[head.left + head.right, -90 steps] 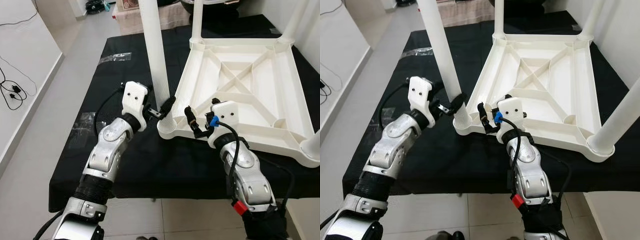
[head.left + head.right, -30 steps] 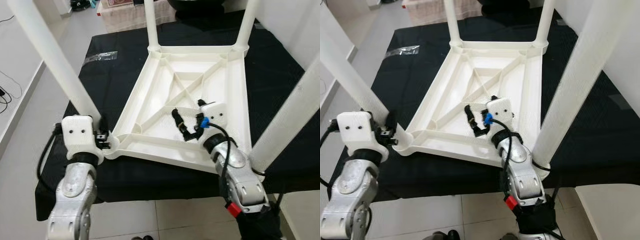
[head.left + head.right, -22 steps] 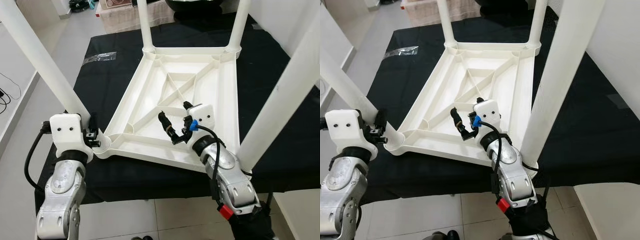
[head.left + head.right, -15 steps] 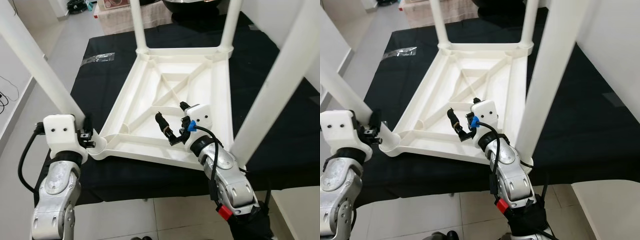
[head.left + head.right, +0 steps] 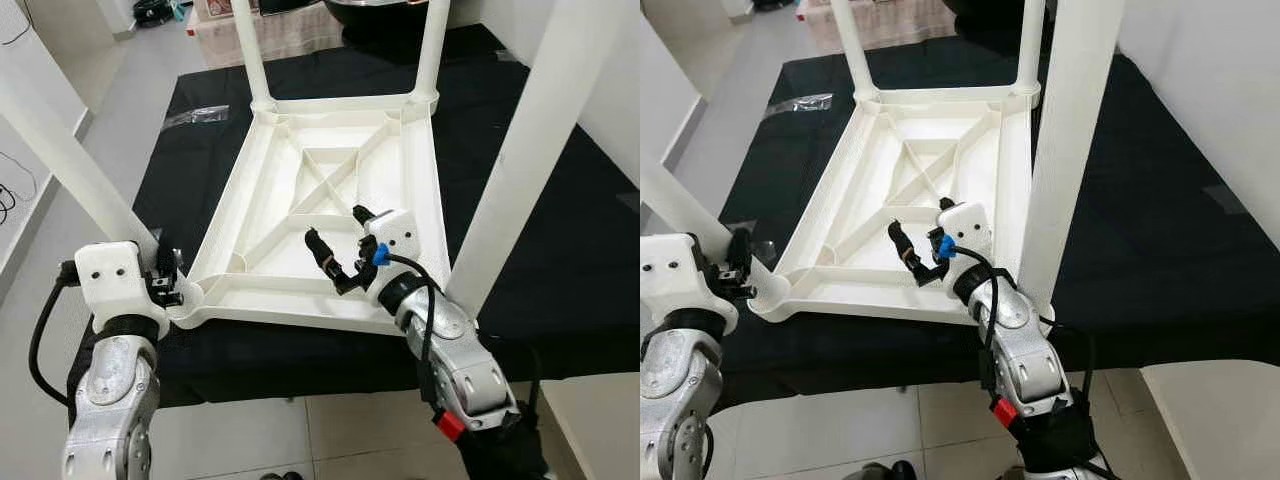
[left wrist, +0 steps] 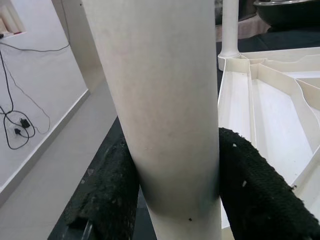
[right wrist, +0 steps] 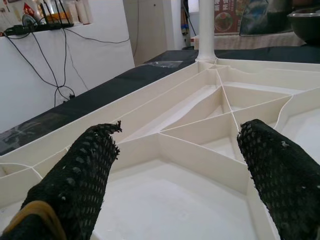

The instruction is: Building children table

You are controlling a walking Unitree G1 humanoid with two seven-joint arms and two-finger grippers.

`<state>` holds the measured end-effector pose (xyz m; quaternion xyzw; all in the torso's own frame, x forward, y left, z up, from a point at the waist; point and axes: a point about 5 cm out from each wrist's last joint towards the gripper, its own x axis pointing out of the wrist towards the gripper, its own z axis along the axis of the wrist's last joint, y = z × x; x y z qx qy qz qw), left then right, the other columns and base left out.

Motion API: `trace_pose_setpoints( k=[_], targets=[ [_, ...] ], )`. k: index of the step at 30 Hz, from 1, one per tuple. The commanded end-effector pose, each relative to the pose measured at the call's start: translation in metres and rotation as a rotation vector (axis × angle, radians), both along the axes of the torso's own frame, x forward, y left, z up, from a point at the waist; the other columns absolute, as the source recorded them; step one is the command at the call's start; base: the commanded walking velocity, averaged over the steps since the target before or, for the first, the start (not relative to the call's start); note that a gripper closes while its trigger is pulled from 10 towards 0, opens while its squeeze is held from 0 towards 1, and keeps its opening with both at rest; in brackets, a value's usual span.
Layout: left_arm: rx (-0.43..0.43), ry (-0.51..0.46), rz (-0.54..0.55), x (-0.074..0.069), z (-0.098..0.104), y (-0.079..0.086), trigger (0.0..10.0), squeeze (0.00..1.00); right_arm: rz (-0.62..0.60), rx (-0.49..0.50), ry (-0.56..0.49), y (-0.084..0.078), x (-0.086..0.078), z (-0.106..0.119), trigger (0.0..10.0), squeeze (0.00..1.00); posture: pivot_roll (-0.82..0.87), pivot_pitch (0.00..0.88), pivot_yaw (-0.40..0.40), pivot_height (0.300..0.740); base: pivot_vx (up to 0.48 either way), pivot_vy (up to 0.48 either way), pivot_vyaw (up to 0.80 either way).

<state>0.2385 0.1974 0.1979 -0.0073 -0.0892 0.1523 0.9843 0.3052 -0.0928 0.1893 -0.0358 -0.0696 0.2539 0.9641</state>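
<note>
A white plastic children's table [image 5: 330, 180] lies upside down on a black-covered table [image 5: 520, 290], with its legs pointing up. My left gripper [image 5: 170, 285] is at the near left corner and is shut on the base of the near left leg [image 5: 60, 150]. In the left wrist view both black fingers [image 6: 107, 190] press against that leg [image 6: 165, 100]. My right gripper [image 5: 335, 262] hovers open just above the ribbed underside [image 7: 200, 130], near its front edge, with nothing between its fingers [image 7: 75, 175]. The near right leg [image 5: 530, 140] rises just right of the right wrist.
Two far legs [image 5: 250, 50] stand at the back. A clear plastic wrapper [image 5: 195, 117] lies on the black cloth at far left. Grey floor and cables [image 5: 5, 200] are to the left. A white wall runs on the right, and a dark bowl [image 5: 385, 15] sits behind.
The left gripper has drawn the held leg left and toward me, swinging the table's near corner with it. The right gripper went from the front rim to over the underside. The camera shifted too.
</note>
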Motion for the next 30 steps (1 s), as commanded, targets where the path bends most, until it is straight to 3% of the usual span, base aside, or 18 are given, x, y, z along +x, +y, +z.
trace_pose_setpoints(
  k=[1, 9, 10, 11, 13, 14, 20, 24, 27, 28, 30],
  targets=[
    [0.017, 0.088, 0.098, -0.007, -0.013, 0.01, 0.0, 0.0, 0.019, 0.026, -0.03, -0.003, -0.003, 0.005, 10.0, 0.0, -0.01, 0.195, 0.116, 0.74, 0.0, 0.0, 0.0],
    [-0.041, 0.103, 0.047, -0.005, -0.016, -0.005, 0.0, 0.0, 0.065, 0.029, -0.038, 0.003, -0.005, 0.007, 10.0, 0.0, -0.02, 0.197, 0.115, 0.74, 0.0, 0.0, 0.0],
    [-0.045, 0.106, 0.04, -0.003, -0.016, -0.006, 2.5, 0.0, 0.067, 0.027, -0.039, 0.004, -0.005, 0.007, 10.0, 0.0, -0.02, 0.197, 0.114, 0.74, 0.0, 0.0, 0.0],
    [-0.054, 0.105, 0.03, 0.0, -0.016, -0.007, 8.9, 0.0, 0.069, 0.026, -0.039, 0.004, -0.005, 0.007, 10.0, 0.0, -0.02, 0.196, 0.112, 0.74, 0.0, 0.0, 0.0],
    [-0.061, 0.103, 0.024, 0.002, -0.016, -0.007, 8.9, 0.0, 0.07, 0.025, -0.039, 0.004, -0.005, 0.008, 10.0, 0.0, -0.02, 0.196, 0.112, 0.74, 0.0, 0.0, 0.0],
    [-0.067, 0.098, 0.017, 0.004, -0.015, -0.007, 10.0, 1.0, 0.069, 0.028, -0.037, 0.004, -0.005, 0.008, 10.0, 0.0, -0.02, 0.197, 0.112, 0.74, 0.0, 0.0, 0.0],
    [-0.113, 0.078, -0.05, 0.014, -0.011, -0.015, 10.0, 1.0, 0.071, 0.047, -0.027, 0.003, -0.005, 0.007, 10.0, 0.0, -0.03, 0.192, 0.111, 0.74, 0.0, 0.0, 0.0],
    [-0.121, -0.011, -0.289, 0.023, 0.006, -0.044, 10.0, 1.0, 0.038, 0.042, -0.017, -0.002, -0.004, 0.006, 10.0, 0.0, -0.04, 0.191, 0.113, 0.74, 0.0, 0.0, 0.0],
    [-0.117, -0.024, -0.338, 0.023, 0.009, -0.049, 10.0, 1.0, 0.025, 0.034, -0.016, -0.003, -0.004, 0.006, 10.0, 0.0, -0.04, 0.191, 0.113, 0.74, 0.0, 0.0, 0.0],
    [-0.125, -0.031, -0.405, 0.022, 0.01, -0.056, 10.0, 1.0, 0.008, 0.024, -0.015, -0.005, -0.003, 0.006, 10.0, 0.0, -0.04, 0.191, 0.113, 0.74, 0.0, 0.0, 0.0],
    [-0.125, -0.031, -0.405, 0.022, 0.01, -0.056, 10.0, 1.0, 0.008, 0.024, -0.015, -0.005, -0.003, 0.006, 10.0, 0.0, -0.04, 0.191, 0.113, 0.74, 0.0, 0.0, 0.0]
  ],
)
